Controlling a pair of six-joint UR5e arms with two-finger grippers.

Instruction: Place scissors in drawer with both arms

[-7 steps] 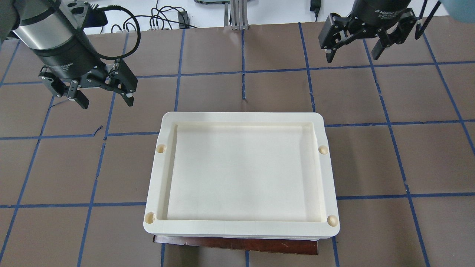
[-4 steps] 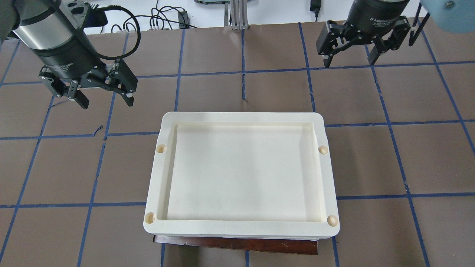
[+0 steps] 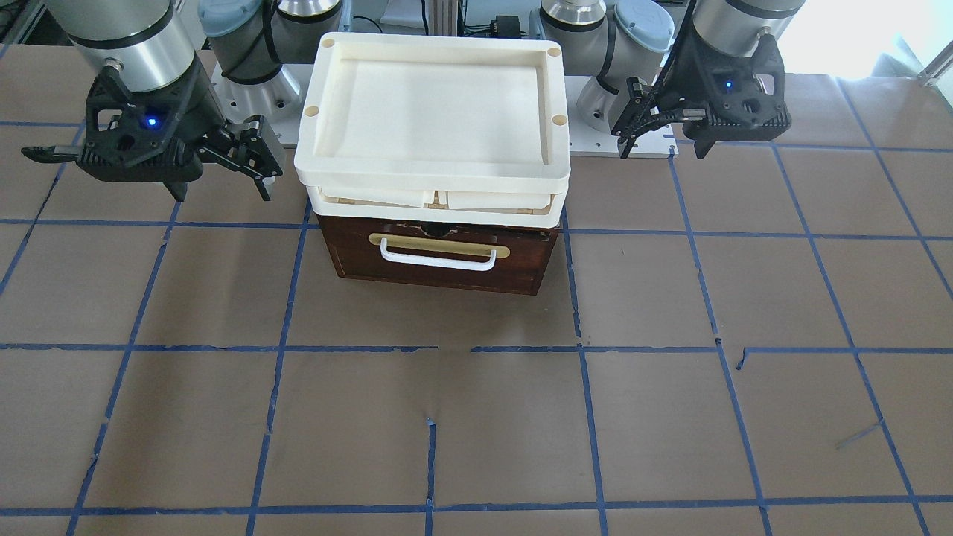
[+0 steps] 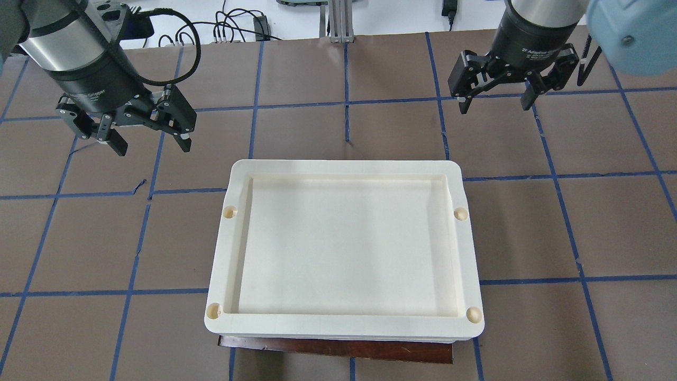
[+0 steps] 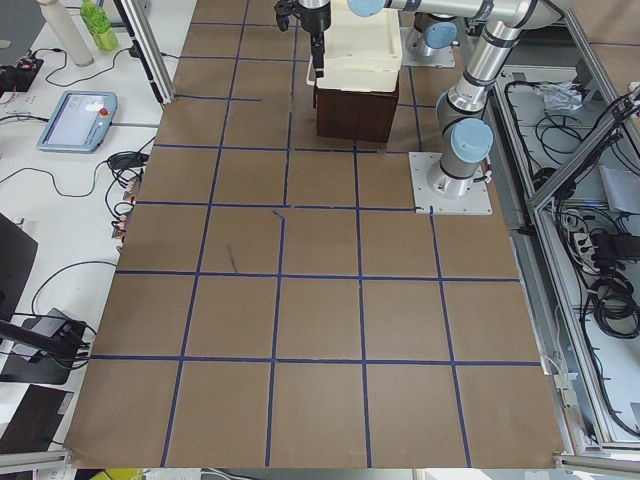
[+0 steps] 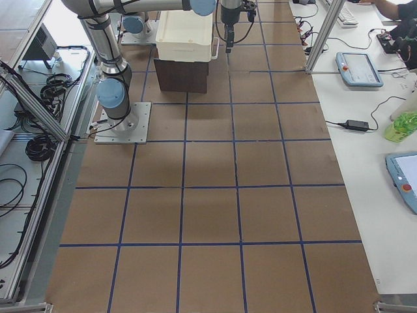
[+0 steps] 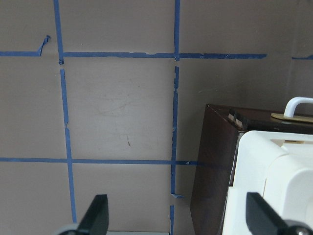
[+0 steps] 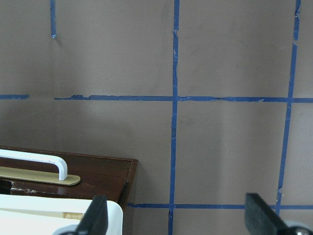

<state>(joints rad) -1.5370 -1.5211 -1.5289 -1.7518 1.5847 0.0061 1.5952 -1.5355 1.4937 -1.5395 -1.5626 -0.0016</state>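
Taped table (image 3: pixel 476 417) w/ cream trays (image 3: pixel 432 175) stacked atop shut drawer (image 3: pixel 447 280); inside hidden.

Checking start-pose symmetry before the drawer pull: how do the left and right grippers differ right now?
Left gripper hangs just off the cream tray's far-left corner; right gripper sits farther forward, well past the far-right corner. The left wrist view shows the drawer's side wall; the right wrist view shows its front and white handle. Shared: both open, empty, fingers down, touching nothing.
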